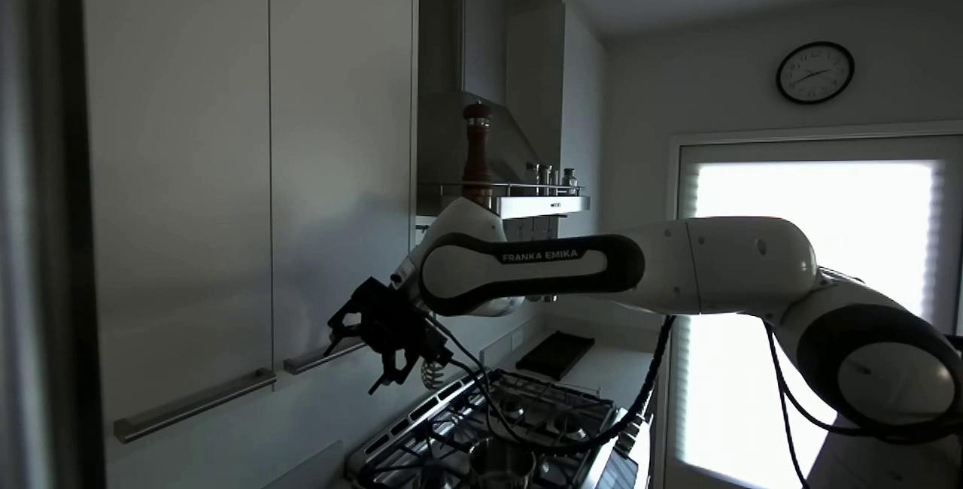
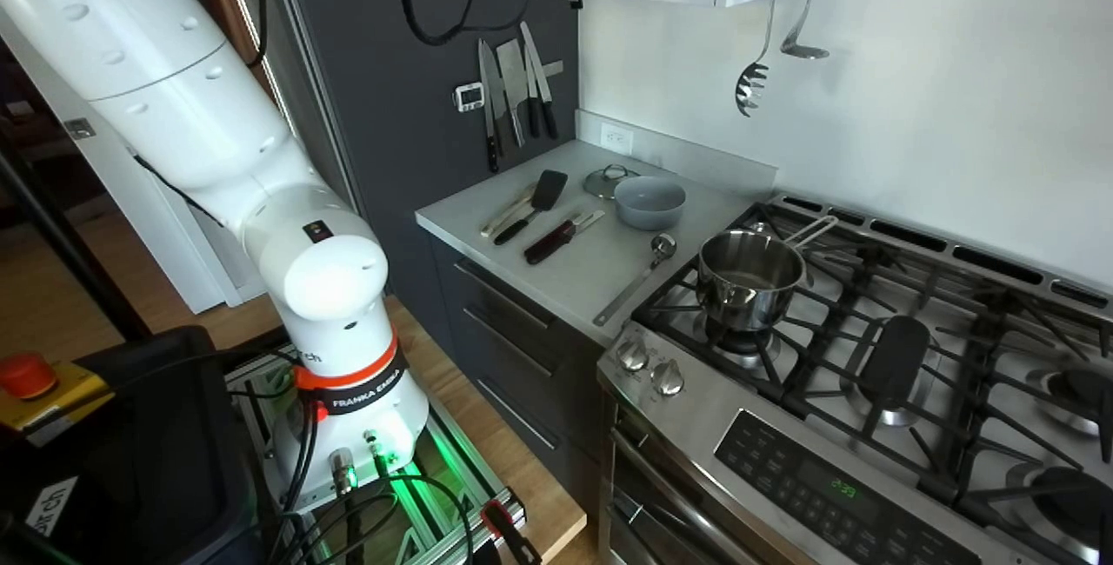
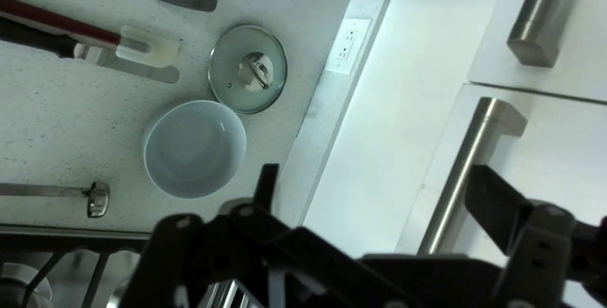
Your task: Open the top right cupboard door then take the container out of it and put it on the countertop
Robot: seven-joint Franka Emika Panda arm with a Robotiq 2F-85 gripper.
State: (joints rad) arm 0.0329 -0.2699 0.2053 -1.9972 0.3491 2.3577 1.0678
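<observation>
Top right cupboard door [image 1: 342,135]: closed; step in hand, as I judge it, is alignment to its handle [image 3: 459,175].
The door stands above the counter [image 2: 569,291], beside the wider panel [image 1: 180,135]; the container is out of sight, presumably inside. The handle, a slim horizontal bar, lies near the door's lower edge. My end effector [image 1: 348,374] hangs just beside it, fingers [image 3: 266,187] spread wide, holding nothing; whether a finger touches the bar I cannot tell. Next move: seat one finger behind the bar, then pull outward; I should leave room for the swing.

FRANKA EMIKA on robot arm [image 1: 602,267], 2:39 on oven display [image 2: 841,488]
</observation>
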